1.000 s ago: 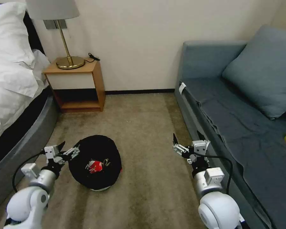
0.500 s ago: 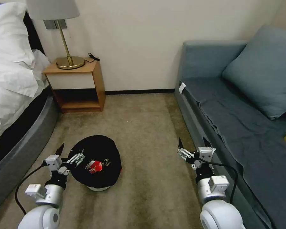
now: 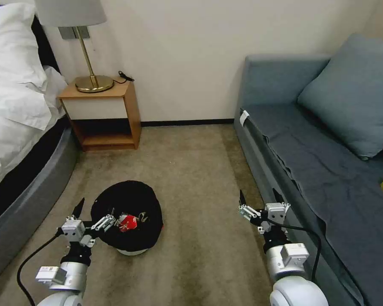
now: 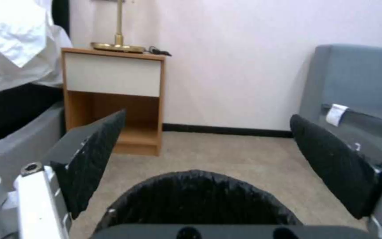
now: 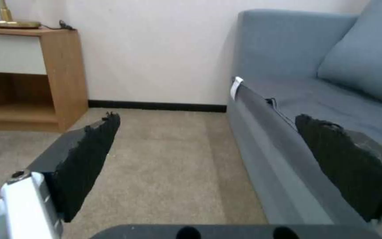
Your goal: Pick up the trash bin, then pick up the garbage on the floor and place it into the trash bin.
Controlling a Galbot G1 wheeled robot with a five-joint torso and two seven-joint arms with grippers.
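Both arms reached forward and low. The left gripper (image 3: 91, 210) had its fingers (image 4: 91, 156) spread wide apart. The right gripper (image 3: 259, 199) sat level with it, fingers (image 5: 85, 159) likewise splayed, holding nothing.

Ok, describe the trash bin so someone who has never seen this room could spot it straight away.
Look at the carpet between the bed and the grey-blue sofa, in front of the wooden nightstand. The trash bin stands there by the open left gripper. It is the one round thing on the floor, lined with a crinkled black bag, with a red-and-white packet inside.
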